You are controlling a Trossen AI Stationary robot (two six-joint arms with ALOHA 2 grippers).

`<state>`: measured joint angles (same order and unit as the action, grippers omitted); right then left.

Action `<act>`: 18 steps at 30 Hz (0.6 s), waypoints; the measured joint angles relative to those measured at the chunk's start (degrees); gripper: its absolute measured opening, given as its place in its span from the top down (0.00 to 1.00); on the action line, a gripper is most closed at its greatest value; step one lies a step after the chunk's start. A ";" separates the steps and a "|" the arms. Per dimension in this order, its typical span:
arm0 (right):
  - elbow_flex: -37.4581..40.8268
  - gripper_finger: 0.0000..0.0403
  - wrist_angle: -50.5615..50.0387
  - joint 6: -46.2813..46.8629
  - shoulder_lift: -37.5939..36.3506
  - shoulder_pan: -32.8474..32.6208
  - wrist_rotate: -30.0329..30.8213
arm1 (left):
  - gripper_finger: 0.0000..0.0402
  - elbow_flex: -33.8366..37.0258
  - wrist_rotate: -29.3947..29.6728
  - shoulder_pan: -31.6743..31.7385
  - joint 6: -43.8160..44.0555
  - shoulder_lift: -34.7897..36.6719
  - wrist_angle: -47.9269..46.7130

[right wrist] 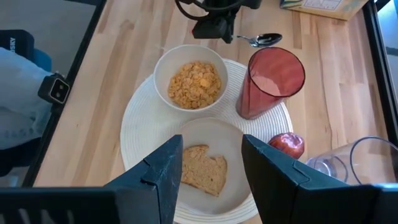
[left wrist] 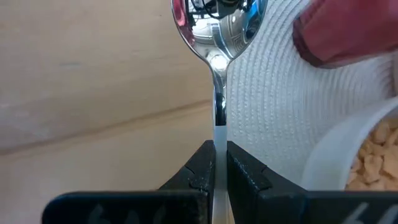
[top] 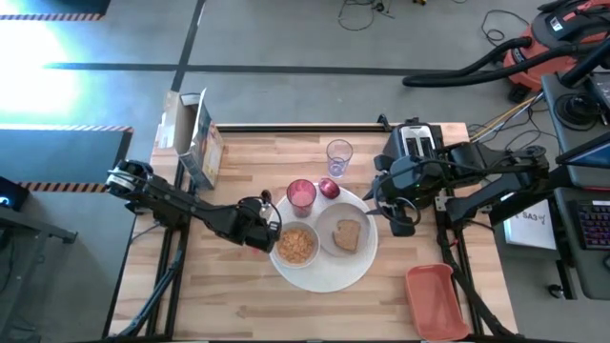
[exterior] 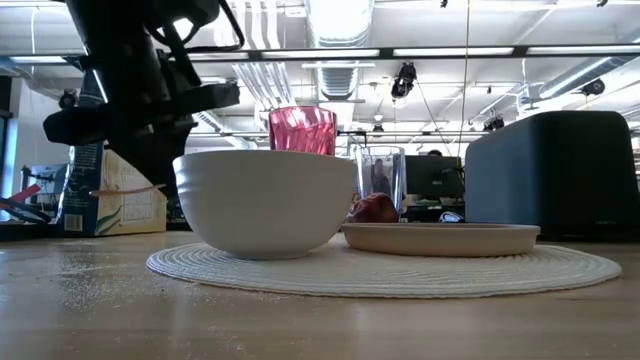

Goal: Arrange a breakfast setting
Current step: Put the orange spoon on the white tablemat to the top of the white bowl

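A round white woven placemat (top: 329, 276) lies mid-table. On it stand a white bowl (top: 296, 246) of cereal, a pale plate (top: 355, 217) with a toast slice (top: 346, 234), a pink cup (top: 301, 195) and a small red fruit (top: 329, 189). My left gripper (top: 263, 229) is at the placemat's left edge, beside the bowl, shut on a metal spoon (left wrist: 217, 28). My right gripper (top: 396, 217) is open and empty at the placemat's right edge, above the plate (right wrist: 211, 180). My left gripper pinches the spoon's thin handle (left wrist: 219, 127) between its two fingers (left wrist: 202, 171). The fingers lie along the handle, and the spoon's bowl (right wrist: 262, 39) points away from them toward the back of the table. The spoon lies about level over the placemat's left edge; whether it touches, I cannot tell.
A clear glass (top: 339, 152) stands behind the fruit. A cereal box (top: 200, 143) stands at the far left and a dark toaster (top: 416, 143) at the far right. A pink tray (top: 434, 300) lies near the front right corner. Crumbs dot the table's near side (exterior: 110, 280).
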<state>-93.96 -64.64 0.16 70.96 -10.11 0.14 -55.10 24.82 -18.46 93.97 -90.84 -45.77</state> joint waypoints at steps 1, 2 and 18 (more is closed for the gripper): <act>0.00 0.62 -0.04 0.00 0.00 0.00 -0.04 | 0.97 0.16 -0.04 0.00 0.68 -0.01 0.33; 0.00 0.61 -0.03 -0.01 0.00 0.00 -0.02 | 0.97 0.25 -0.12 -0.01 1.17 -0.01 0.84; 0.00 0.62 -0.03 -0.15 -0.03 0.00 -0.04 | 0.97 5.16 -0.79 -0.11 2.54 -0.05 11.56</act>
<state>-93.95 -64.66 0.01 70.94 -10.11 0.10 -49.94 24.03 -18.57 96.51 -90.89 -34.21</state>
